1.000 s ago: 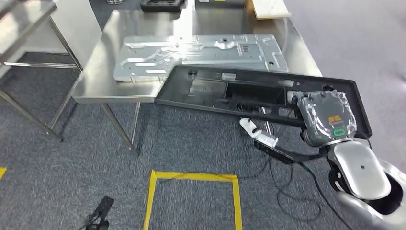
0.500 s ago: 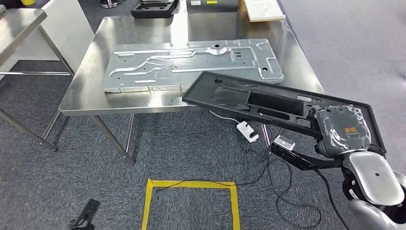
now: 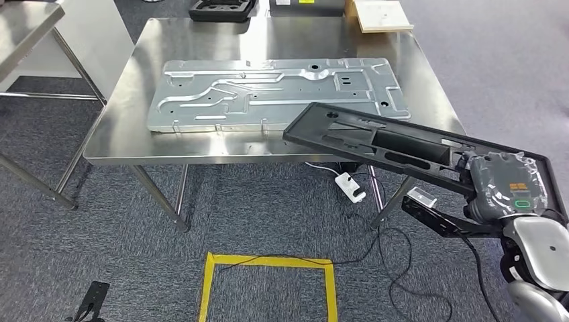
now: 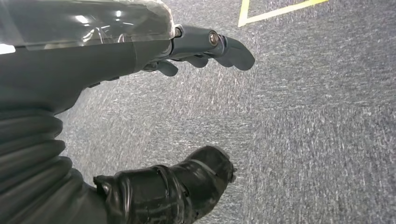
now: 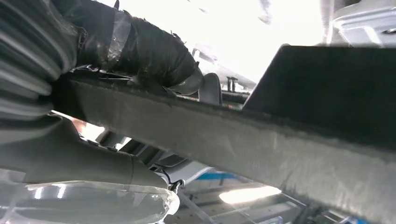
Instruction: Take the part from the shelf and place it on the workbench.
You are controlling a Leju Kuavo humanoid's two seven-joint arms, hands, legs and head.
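**Long black part held by one end, far tip just over the table edge**

The right hand [image 3: 506, 191] grips the black part [image 3: 396, 144] at its near right end; in the right wrist view the thumb lies over the part's edge and the fingers [image 5: 93, 154] sit under it. The part is in the air, tilted, with its far left tip above the middle of the near edge of the steel workbench [image 3: 121, 134] and close to the grey metal plate [image 3: 275, 90] lying there. The left hand [image 4: 205, 46] hangs over the carpet with its fingers apart, holding nothing.

The main risk, as I judge it, is leverage: a long part held at one end could twist or slip in the grip. If lowered now, most of it would overhang the near edge and could tip off onto the power strip [image 3: 350, 186] and cables on the floor. The tip could also catch the plate and push it.
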